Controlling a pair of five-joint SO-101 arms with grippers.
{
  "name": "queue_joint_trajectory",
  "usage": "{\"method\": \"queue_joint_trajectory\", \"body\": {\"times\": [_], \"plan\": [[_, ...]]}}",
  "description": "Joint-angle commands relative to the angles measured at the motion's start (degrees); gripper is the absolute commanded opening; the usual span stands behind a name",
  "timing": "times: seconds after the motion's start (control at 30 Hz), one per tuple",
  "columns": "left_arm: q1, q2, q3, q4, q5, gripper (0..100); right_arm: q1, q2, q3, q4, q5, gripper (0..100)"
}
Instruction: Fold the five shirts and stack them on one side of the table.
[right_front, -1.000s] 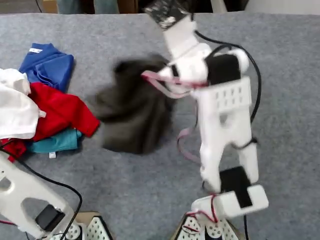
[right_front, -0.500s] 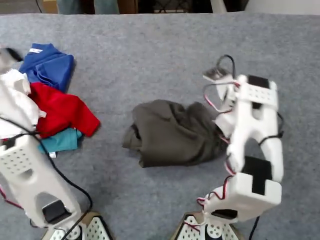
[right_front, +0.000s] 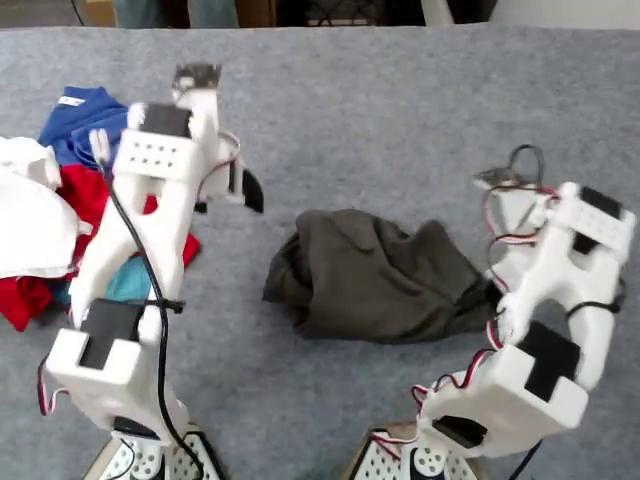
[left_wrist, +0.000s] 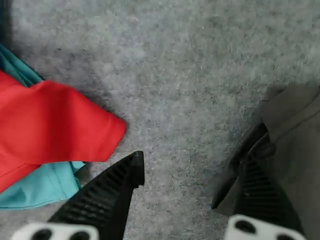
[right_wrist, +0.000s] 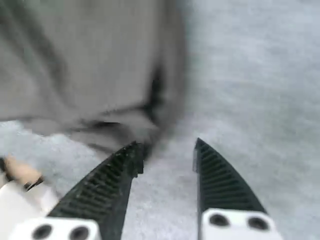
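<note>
**Worktop** (right_front: 400, 90): grey felt. It carries all five shirts, and as far as you can see none is folded.

**Left arm** (right_front: 140, 250): stands over the left heap, its head between the heap and the grey shirt.

**Right arm** (right_front: 550, 300): stands at the right, bent in toward the grey shirt's right edge.

**Grey shirt** (right_front: 375, 275): alone at mid-worktop, well apart from the heap. It is crumpled in a loose mound, so count it as the piece in hand, with its fold not yet begun.

**White shirt** (right_front: 30, 215): at the far-left edge, bunched, lying over the red one.

**Red shirt** (left_wrist: 55, 125): in the heap, one corner splayed toward the middle.

**Blue shirt** (right_front: 85, 125): at the far side of the heap, rumpled.

**Teal shirt** (left_wrist: 35, 185): under the red one, with a strip showing.

**Left jaws**: spread wide and empty. One finger is over bare felt beside the red corner, the other over the grey shirt's left edge.

**Right jaws**: parted and empty, just beside the grey shirt's hem.

**Tally**: you have five folds and the whole stack left to do.
</note>
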Motion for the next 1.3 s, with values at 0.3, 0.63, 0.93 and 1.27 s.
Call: {"method": "queue_joint_trajectory", "body": {"times": [0.3, 0.63, 0.93, 1.27], "plan": [[-16.84, -11.87, 34.59, -26.55, -0.53, 31, -16.00, -0.31, -24.40, 16.35, -10.99, 19.4], [-22.99, -12.04, 41.27, -38.95, 1.49, 31, -58.29, 10.42, -33.63, 16.97, -42.11, 19.2], [-26.95, -12.13, 40.84, -38.68, 2.90, 31, -60.22, 32.66, -43.21, 14.95, -45.36, 8.8], [-26.59, -12.22, 40.75, -39.03, 2.90, 31, -43.52, 28.97, -42.77, 17.93, -44.75, 1.3]]}}
